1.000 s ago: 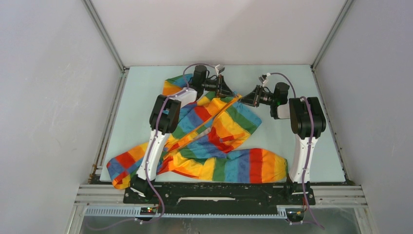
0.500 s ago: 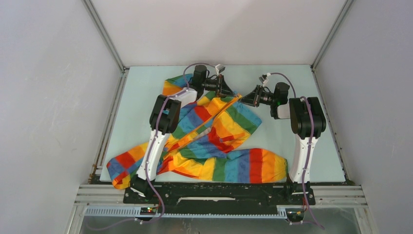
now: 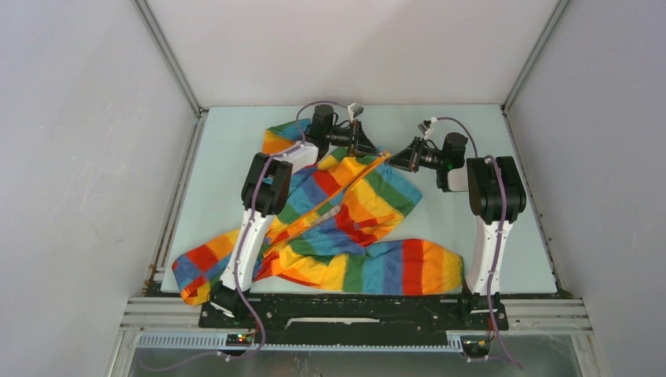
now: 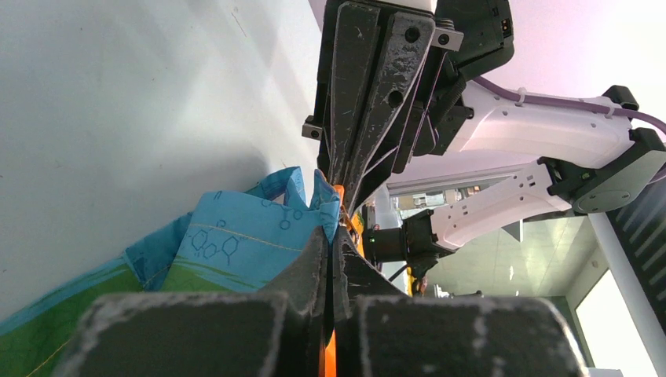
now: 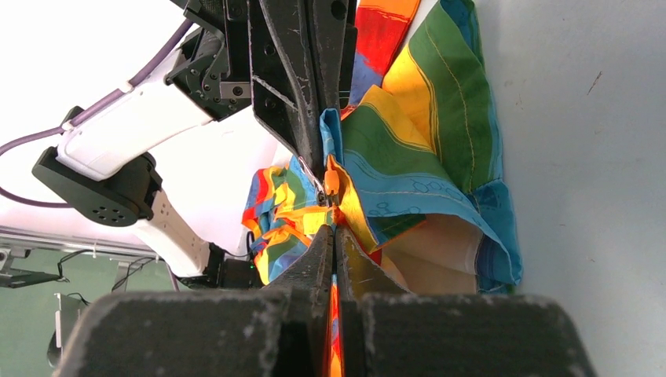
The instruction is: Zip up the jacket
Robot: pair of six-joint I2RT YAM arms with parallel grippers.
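Observation:
The rainbow-striped jacket [image 3: 353, 212] lies crumpled on the table between the arms. Its orange zipper strip [image 3: 345, 188] runs diagonally toward the far end. There my left gripper [image 3: 367, 149] and right gripper [image 3: 393, 162] meet tip to tip, both shut on the jacket's edge. In the left wrist view my left gripper [image 4: 331, 236] pinches the orange strip beside a blue fabric fold [image 4: 236, 236], with the right gripper's fingers [image 4: 369, 102] facing it. In the right wrist view my right gripper [image 5: 331, 232] clamps orange fabric, with the left gripper's fingers [image 5: 294, 86] opposite and the jacket's green and blue stripes [image 5: 424, 133] alongside.
The pale table [image 3: 228, 157] is boxed in by grey walls on three sides. One sleeve [image 3: 196, 271] reaches the near left edge and another sleeve [image 3: 408, 267] lies along the front by the right arm's base [image 3: 483, 302].

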